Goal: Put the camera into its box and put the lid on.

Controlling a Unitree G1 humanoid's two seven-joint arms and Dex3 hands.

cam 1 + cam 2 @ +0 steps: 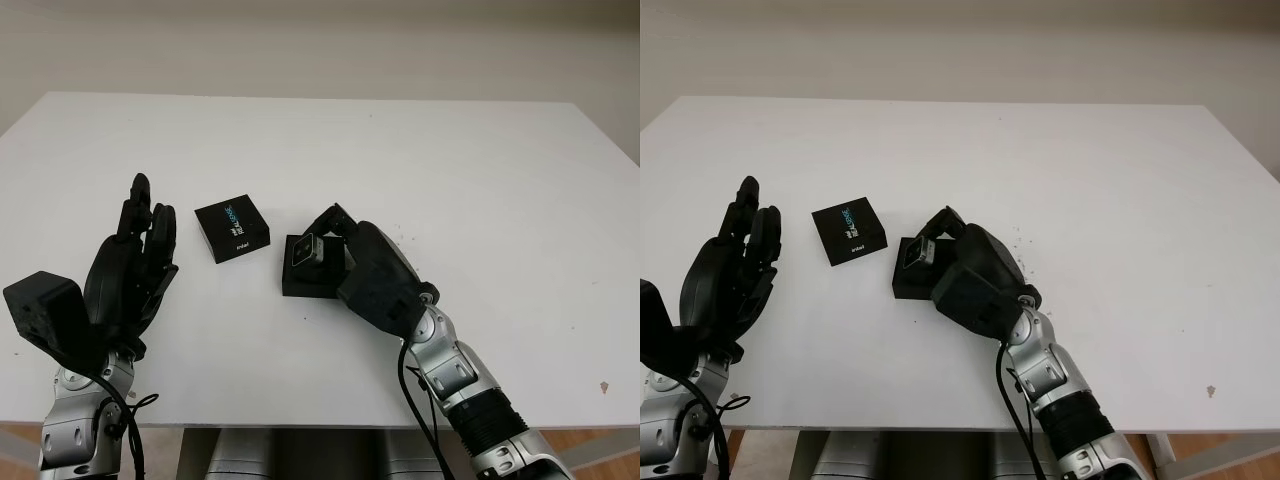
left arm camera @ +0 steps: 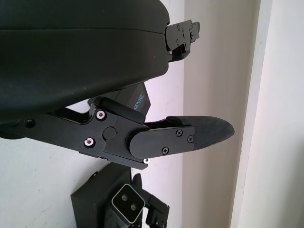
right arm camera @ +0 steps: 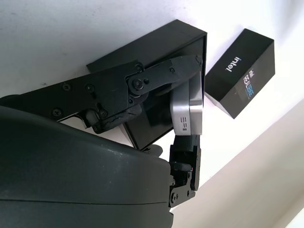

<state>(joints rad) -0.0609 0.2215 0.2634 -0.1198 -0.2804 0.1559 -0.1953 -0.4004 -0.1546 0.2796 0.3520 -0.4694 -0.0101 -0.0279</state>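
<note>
Near the centre of the frame, my right hand (image 1: 335, 235) grips the small silver camera (image 1: 304, 251) between its fingertips, holding it over the open black box (image 1: 300, 282) on the white table (image 1: 450, 170); whether it touches the box floor I cannot tell. Just left of the box lies the lid (image 1: 232, 228), printed side up. At lower left my left hand (image 1: 135, 262) is open, holding nothing, well apart from both.

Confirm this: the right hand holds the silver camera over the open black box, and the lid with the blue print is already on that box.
Not quite. The right hand does hold the silver camera over the open black box, but the lid with the blue print is not on it: the left eye view shows it lying on the white table beside the box.
</note>
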